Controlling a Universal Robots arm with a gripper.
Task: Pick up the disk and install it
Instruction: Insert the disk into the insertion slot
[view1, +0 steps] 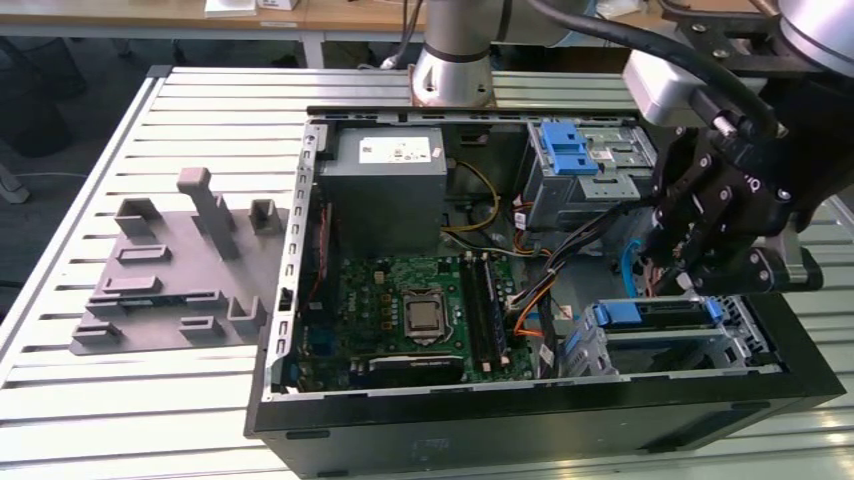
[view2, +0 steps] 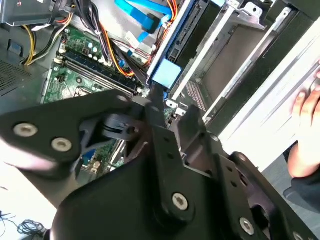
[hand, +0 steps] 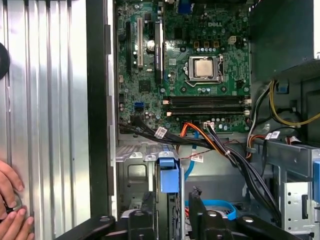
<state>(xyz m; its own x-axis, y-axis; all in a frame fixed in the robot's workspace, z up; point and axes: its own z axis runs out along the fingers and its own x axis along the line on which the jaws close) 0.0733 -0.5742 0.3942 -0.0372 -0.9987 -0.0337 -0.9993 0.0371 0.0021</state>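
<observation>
Blue-framed disk (view1: 650, 314) sits in the drive cage (view1: 754, 345) at four o'clock; gripper (view1: 681, 285) just above, jaws apart; seating likely needs a square push clear of cables (view1: 534, 298)

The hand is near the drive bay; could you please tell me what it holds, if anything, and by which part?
It cannot be told: the hand sits at the blue carrier end of the disk, but whether it grips it is not visible.
</observation>
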